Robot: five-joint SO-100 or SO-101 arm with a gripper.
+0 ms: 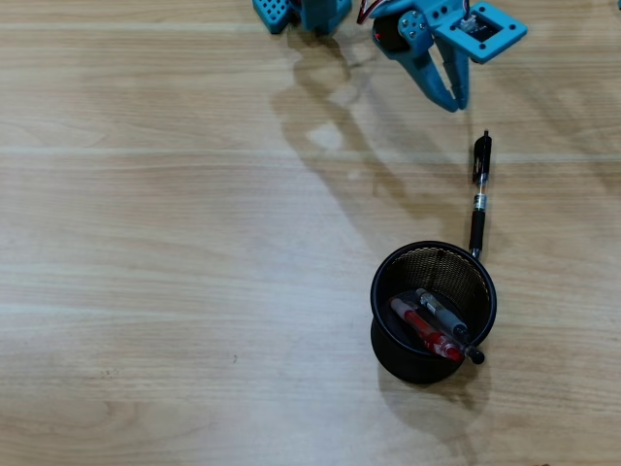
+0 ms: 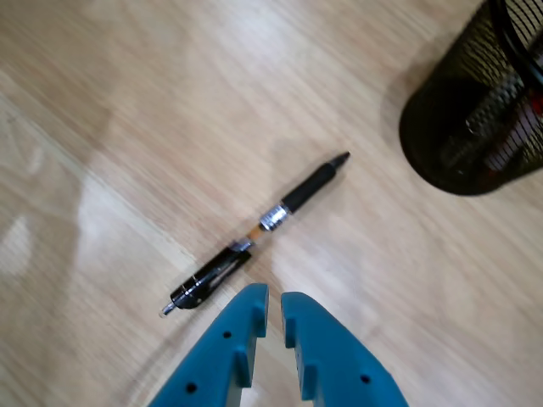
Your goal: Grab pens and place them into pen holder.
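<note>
The setting looks like an office or hobby desk rather than a kitchen or a factory floor, though the views are tight and show little beyond the work surface. A light wood-grain table (image 1: 175, 252) fills both views, and on it are ordinary desk things: a round black wire-mesh pen holder (image 1: 434, 257) with several pens inside and one black pen (image 1: 479, 189) lying flat beside it. The blue plastic arm (image 1: 417, 34) at the table's far edge in the overhead view, with exposed wires, suggests a small desktop robotics setup.
</note>
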